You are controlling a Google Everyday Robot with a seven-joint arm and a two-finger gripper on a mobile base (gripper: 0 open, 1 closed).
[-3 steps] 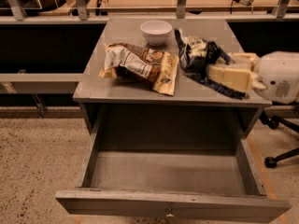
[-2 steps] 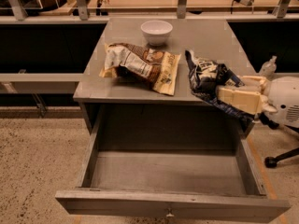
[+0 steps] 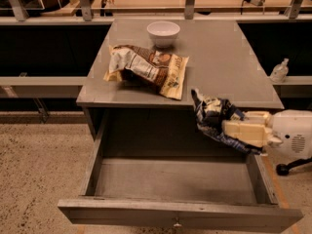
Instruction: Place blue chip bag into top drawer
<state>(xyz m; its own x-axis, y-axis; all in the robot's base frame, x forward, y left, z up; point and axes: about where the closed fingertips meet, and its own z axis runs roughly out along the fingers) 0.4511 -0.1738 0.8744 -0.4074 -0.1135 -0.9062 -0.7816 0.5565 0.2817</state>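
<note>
The blue chip bag point(image 3: 210, 115) is dark navy crinkly foil with light patches. It hangs in the air above the right rear part of the open top drawer point(image 3: 180, 179), just in front of the cabinet top's edge. My gripper point(image 3: 233, 128) reaches in from the right with cream-coloured fingers point(image 3: 246, 132) and is shut on the bag's right side. The drawer is pulled fully out, its grey floor bare, with a small metal pull point(image 3: 176, 223) on its front panel.
On the grey cabinet top point(image 3: 219, 62) lie a larger brown, white and tan bag point(image 3: 148, 68) and a white bowl point(image 3: 163, 32) at the back. A clear bottle point(image 3: 279, 71) stands on a ledge at right. A wooden bench runs behind.
My gripper has carried the blue chip bag off the cabinet top, forward and down, so it now hangs over the open drawer's right rear part.
</note>
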